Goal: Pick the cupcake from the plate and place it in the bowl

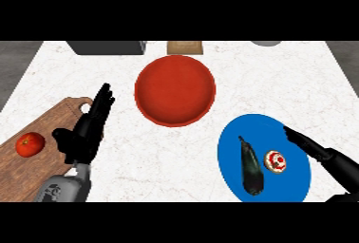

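Cupcake (276,161) sits on the blue plate (235,142) beside a dark eggplant (250,167); right hand (319,151) reaches over the plate, fingers straight. Left hand (89,126) rests open near the red bowl (174,90).

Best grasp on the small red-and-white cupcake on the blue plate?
Pinch the small red-and-white cupcake across its round sides from above, coming from the right, where the right hand is. The dark eggplant lies close on its left on the blue round plate, probably blocking that side.
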`<move>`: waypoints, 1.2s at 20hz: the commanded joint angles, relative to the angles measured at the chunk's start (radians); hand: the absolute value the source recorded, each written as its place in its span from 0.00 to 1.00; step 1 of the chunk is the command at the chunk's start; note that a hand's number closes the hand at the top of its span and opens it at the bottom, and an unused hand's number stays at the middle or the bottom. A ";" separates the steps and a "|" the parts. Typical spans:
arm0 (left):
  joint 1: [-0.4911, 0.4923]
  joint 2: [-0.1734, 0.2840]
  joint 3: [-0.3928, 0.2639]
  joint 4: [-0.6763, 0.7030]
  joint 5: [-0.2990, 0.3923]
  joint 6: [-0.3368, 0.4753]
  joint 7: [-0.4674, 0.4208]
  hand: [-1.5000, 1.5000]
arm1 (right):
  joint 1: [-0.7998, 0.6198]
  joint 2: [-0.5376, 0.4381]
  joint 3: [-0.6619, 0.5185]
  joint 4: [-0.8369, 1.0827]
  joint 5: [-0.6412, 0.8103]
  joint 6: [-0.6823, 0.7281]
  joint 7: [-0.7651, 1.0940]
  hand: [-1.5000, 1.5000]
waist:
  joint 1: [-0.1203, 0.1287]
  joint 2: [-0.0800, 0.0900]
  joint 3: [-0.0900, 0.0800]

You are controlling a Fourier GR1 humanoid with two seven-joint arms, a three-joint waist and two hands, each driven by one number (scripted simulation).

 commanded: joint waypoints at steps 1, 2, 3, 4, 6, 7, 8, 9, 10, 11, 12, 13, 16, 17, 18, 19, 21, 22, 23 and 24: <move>0.033 -0.011 0.017 -0.025 -0.026 -0.020 -0.006 0.50 | -0.007 0.071 0.027 0.028 0.082 -0.017 -0.028 0.00 | 0.001 0.000 0.000; 0.005 -0.019 0.048 0.060 -0.005 -0.060 -0.065 0.50 | 0.013 0.053 -0.006 -0.002 0.069 0.013 -0.018 0.00 | -0.001 0.000 0.000; -0.057 -0.001 0.069 0.038 0.004 -0.064 0.014 0.50 | -0.026 0.055 -0.006 0.078 0.075 0.017 -0.042 0.00 | 0.000 0.000 0.000; -0.047 -0.040 0.053 0.113 -0.021 -0.037 -0.072 0.50 | -0.074 0.060 0.000 0.170 0.127 -0.011 -0.117 0.00 | 0.001 0.001 0.000; -0.012 -0.028 0.036 0.013 -0.043 -0.030 -0.010 0.50 | -0.139 0.077 -0.007 0.225 0.148 -0.040 -0.097 0.00 | 0.004 0.001 0.000; 0.046 -0.063 -0.016 -0.099 -0.073 0.018 0.059 0.50 | -0.094 0.070 -0.002 0.169 0.171 -0.049 -0.092 0.00 | 0.004 0.000 0.000; 0.036 -0.025 0.027 -0.067 -0.026 -0.042 0.029 0.50 | -0.068 0.088 0.035 0.208 0.253 -0.111 -0.154 0.00 | 0.004 0.000 0.000; -0.017 0.002 0.066 -0.063 -0.004 -0.051 0.071 0.50 | -0.097 0.087 0.035 0.190 0.268 -0.136 -0.105 0.00 | 0.004 0.000 0.000; -0.035 -0.041 0.029 -0.022 -0.052 -0.009 0.058 0.50 | -0.114 0.073 0.024 0.226 0.294 -0.156 -0.120 0.00 | 0.003 0.001 0.000; 0.058 -0.011 0.036 -0.093 -0.016 -0.057 0.026 0.50 | -0.122 0.024 0.005 0.286 0.312 -0.142 -0.194 0.00 | 0.009 0.001 0.001; -0.033 -0.034 0.034 -0.014 -0.069 -0.015 0.047 0.50 | -0.056 0.068 0.041 0.219 0.336 -0.173 -0.154 0.00 | -0.001 0.000 0.000; 0.032 -0.033 0.031 -0.072 -0.046 -0.043 0.042 0.50 | -0.105 0.105 0.059 0.243 0.362 -0.202 -0.138 0.00 | 0.003 0.000 0.000; -0.015 -0.062 0.066 0.043 -0.050 -0.046 -0.027 0.50 | -0.149 0.076 0.041 0.313 0.385 -0.174 -0.185 0.00 | 0.002 0.001 0.000; 0.040 -0.080 0.019 -0.050 -0.088 -0.025 0.014 0.50 | -0.099 0.068 0.031 0.259 0.367 -0.137 -0.178 0.00 | 0.001 0.000 0.000; 0.040 -0.075 0.028 -0.048 -0.073 -0.036 -0.003 0.50 | -0.148 0.132 0.072 0.324 0.383 -0.168 -0.154 0.00 | 0.004 0.000 0.000; 0.056 -0.065 0.015 -0.097 -0.078 -0.043 0.052 0.50 | -0.160 0.137 0.081 0.392 0.413 -0.200 -0.223 0.00 | 0.005 0.000 0.000; 0.020 -0.023 0.062 -0.103 -0.051 -0.081 0.091 0.50 | -0.188 0.099 0.085 0.454 0.448 -0.201 -0.306 1.00 | 0.007 0.001 0.001; 0.015 -0.042 0.060 -0.057 -0.055 -0.064 0.042 0.50 | -0.150 0.063 0.132 0.325 0.453 -0.146 -0.297 1.00 | 0.003 0.000 0.000; 0.040 -0.071 0.040 -0.049 -0.073 -0.041 0.011 0.50 | -0.136 0.067 0.161 0.349 0.504 -0.200 -0.362 1.00 | 0.005 0.001 0.000; 0.004 -0.073 0.055 0.016 -0.081 -0.034 -0.003 0.50 | -0.099 0.061 0.169 0.250 0.506 -0.203 -0.345 1.00 | -0.005 0.000 0.000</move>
